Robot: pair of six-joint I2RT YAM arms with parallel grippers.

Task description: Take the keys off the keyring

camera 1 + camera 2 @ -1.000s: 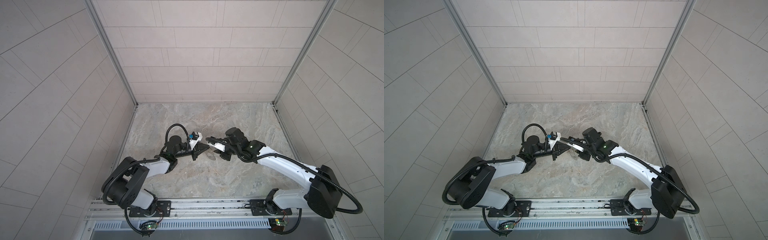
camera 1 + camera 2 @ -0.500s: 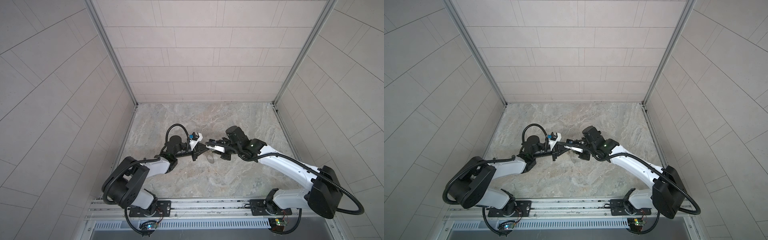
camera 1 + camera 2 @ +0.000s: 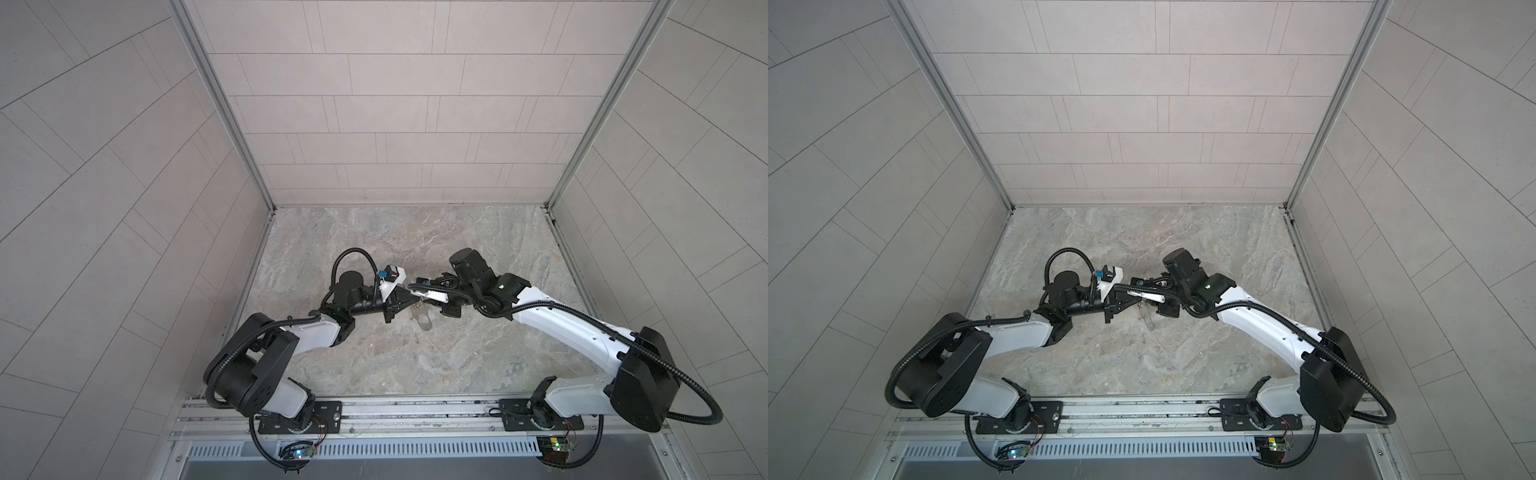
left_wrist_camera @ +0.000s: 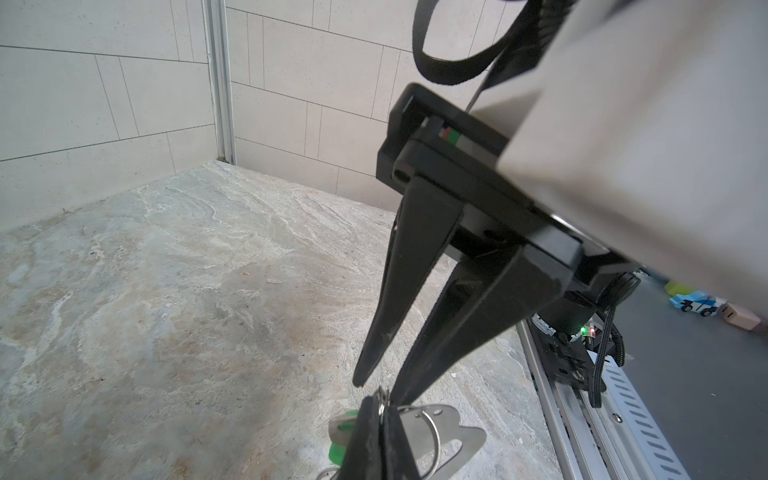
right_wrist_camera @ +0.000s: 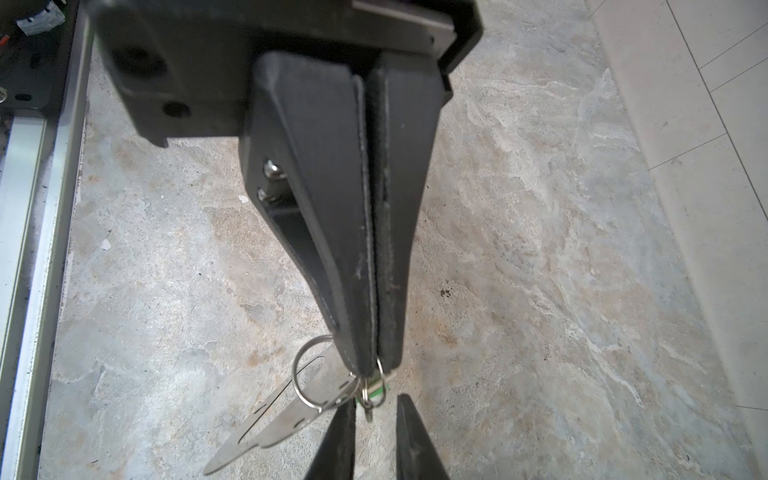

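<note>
The keyring [image 4: 444,419] is a flat grey metal plate with a slot and silver wire loops. It hangs above the marble floor, small in both top views [image 3: 423,321] [image 3: 1146,318]. My left gripper [image 4: 384,405] [image 5: 377,368] is shut on one of its wire loops. A green key [image 5: 380,388] [image 4: 338,451] dangles right beside the left fingertips. My right gripper [image 5: 377,399] [image 4: 382,390] points tip to tip at the left one. Its jaws stand narrowly open, and a small loop with the key hangs at the gap. The plate [image 5: 291,411] trails off to one side.
Both arms meet mid-floor in both top views, left gripper [image 3: 413,294], right gripper [image 3: 419,297]. A metal rail [image 3: 415,409] runs along the front edge. Tiled walls close in the other three sides. Small toys [image 4: 698,303] lie beyond the rail.
The right gripper's jaws have narrowed and it has edged closer to the left fingertips. The left gripper holds the keyring in the same place.
</note>
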